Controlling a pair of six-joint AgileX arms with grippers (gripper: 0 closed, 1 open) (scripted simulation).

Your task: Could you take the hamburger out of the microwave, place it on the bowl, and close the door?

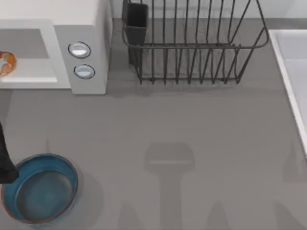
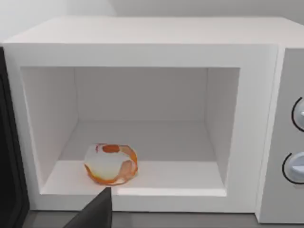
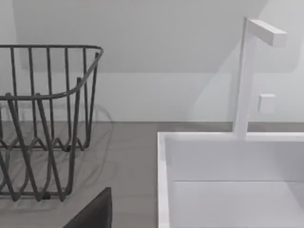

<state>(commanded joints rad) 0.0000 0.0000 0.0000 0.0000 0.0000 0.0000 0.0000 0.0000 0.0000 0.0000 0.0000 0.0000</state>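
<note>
The left gripper's dark finger is hanging nearest the lens, just before the microwave; how wide it is standing I cannot tell. The hamburger is sitting inside the cavity, at its front edge. The bowl is resting on the table's left front, the dish rack standing farther right.

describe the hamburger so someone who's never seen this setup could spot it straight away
Find the big white microwave at the table's back left, with two round knobs on its side panel. The hamburger sits inside its cavity, near the front edge of the floor. It is a small rounded orange and white lump, the only coloured thing in there, much smaller than the blue bowl on the table.
</note>
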